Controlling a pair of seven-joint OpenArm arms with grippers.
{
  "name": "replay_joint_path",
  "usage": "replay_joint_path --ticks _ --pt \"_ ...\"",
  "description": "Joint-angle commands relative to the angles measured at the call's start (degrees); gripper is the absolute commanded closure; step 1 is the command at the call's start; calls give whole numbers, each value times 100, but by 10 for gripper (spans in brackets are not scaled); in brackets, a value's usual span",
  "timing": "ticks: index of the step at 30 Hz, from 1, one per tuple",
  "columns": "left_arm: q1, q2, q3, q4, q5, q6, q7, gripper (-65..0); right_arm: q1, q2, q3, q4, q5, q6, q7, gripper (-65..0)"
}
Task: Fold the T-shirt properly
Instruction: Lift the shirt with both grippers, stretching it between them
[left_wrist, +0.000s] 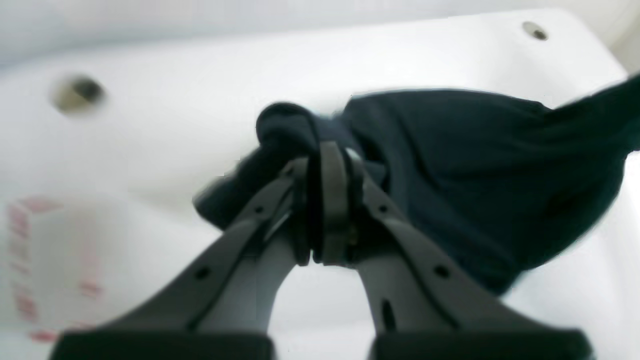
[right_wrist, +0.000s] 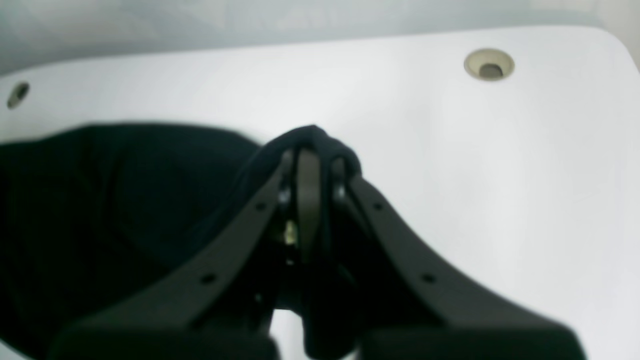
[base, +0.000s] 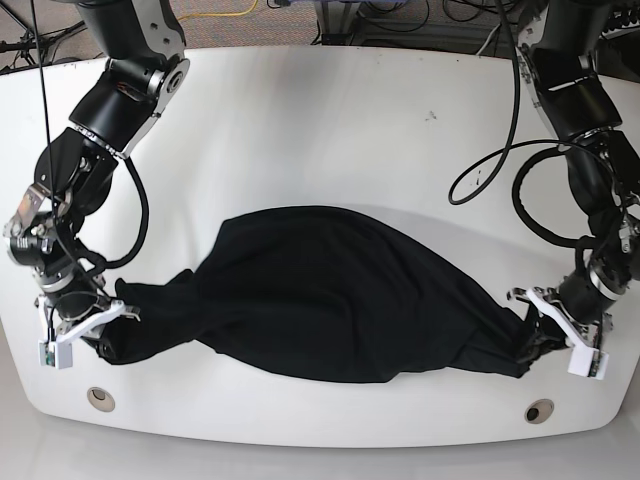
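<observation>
Left gripper (left_wrist: 327, 165): pinching T-shirt (base: 340, 295) near table's (base: 330, 120) front edge. Right gripper (right_wrist: 312, 160): pinching its opposite end. Shirt stretched between, bunched.

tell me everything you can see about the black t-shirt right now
The T-shirt is plain black, soft matte cloth with no print. It is stretched sideways across the white table near its front edge, sagging into a wrinkled, rounded bulge in the middle. Each end is bunched to a point: the left gripper is shut on one, the right gripper on the other.
</observation>
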Motion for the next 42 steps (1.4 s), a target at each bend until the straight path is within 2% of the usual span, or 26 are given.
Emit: replay_joint_path --ticks 1,9,17,21,27,31,34,42 --pt "-409 -305 -37 132 -105 -9 -189 0 562 291 1 -253 89 -4 165 -13" --pt "-1033 -771 -125 97 -78 -9 -180 0 1512 590 -8 -974 89 -4 165 -13" --pt "-1807 -859 -178 -96 -78 -9 -162 0 2461 907 -342 -1510 89 -4 165 -13" --pt "-2299 -1053 -152 -114 -70 0 -57 0 2857 995 -404 -1527 80 -4 165 -13" --pt "-3196 -1088 -143 -483 -70 0 75 0 3551 1004 -501 -1826 80 -4 156 -13" --pt "-3820 -1088 -143 -721 -70 0 189 0 4026 1241 -835 -2055 107 5 156 -13" --pt "-4225 -1088 -134 -923 -70 0 242 0 4378 1276 -975 -2099 116 14 173 -13" --pt "-4708 -1088 253 -1222 -70 0 242 0 4633 1294 -993 -2073 107 31 147 -13"
